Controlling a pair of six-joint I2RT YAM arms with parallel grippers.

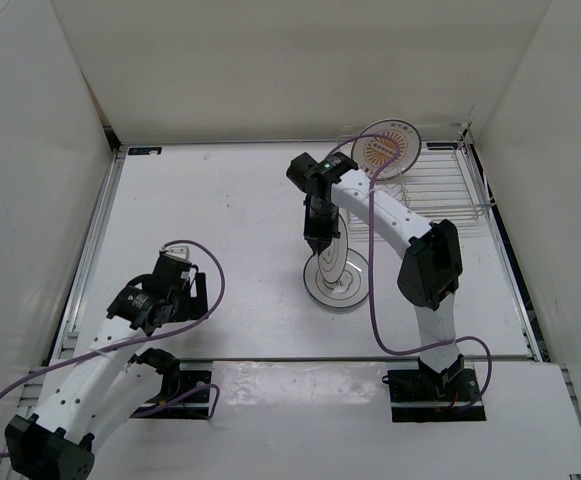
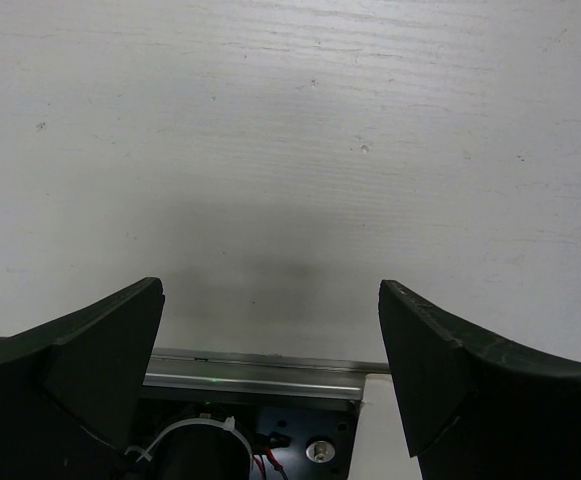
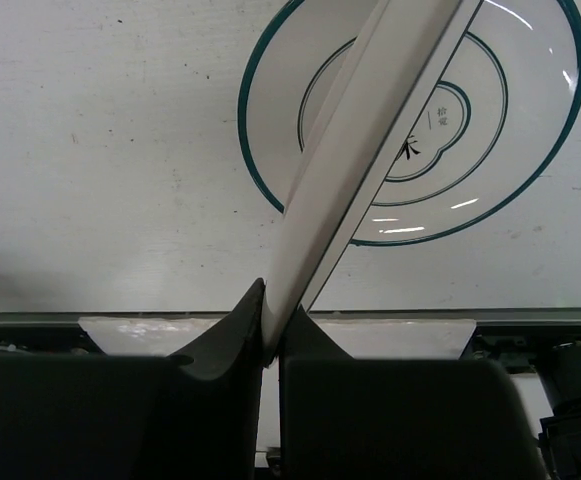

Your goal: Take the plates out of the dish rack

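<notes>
While the top view takes in the whole table [image 1: 220, 200], the right wrist view shows up close what the right arm has hold of. The dish rack [image 1: 440, 185] sits at the far right corner, its long side running across the top view along the back edge. The sunburst plate [image 1: 387, 150] stands upright at the rack's left end, its orange face turned toward the arms.

Out on the table near the middle, close in front of the rack, the flat plate [image 1: 345, 282] lies face up. The right wrist view shows its dark green rings [image 3: 490, 170] and small printed characters, which the top view cannot resolve.

Over it is the held plate [image 3: 370, 130], seen edge-on as a pale band that slants from the fingers at lower left up to the upper right. Whether it touches the plate below cannot be told.

The right gripper [image 3: 270, 320] is pinched tight on that plate's rim. In the top view it [image 1: 318, 245] points down just over the flat plate's left side.

The left gripper [image 1: 145, 305] hangs at the near left. Its own camera shows it [image 2: 270, 300] spread wide over bare table, holding nothing.
</notes>
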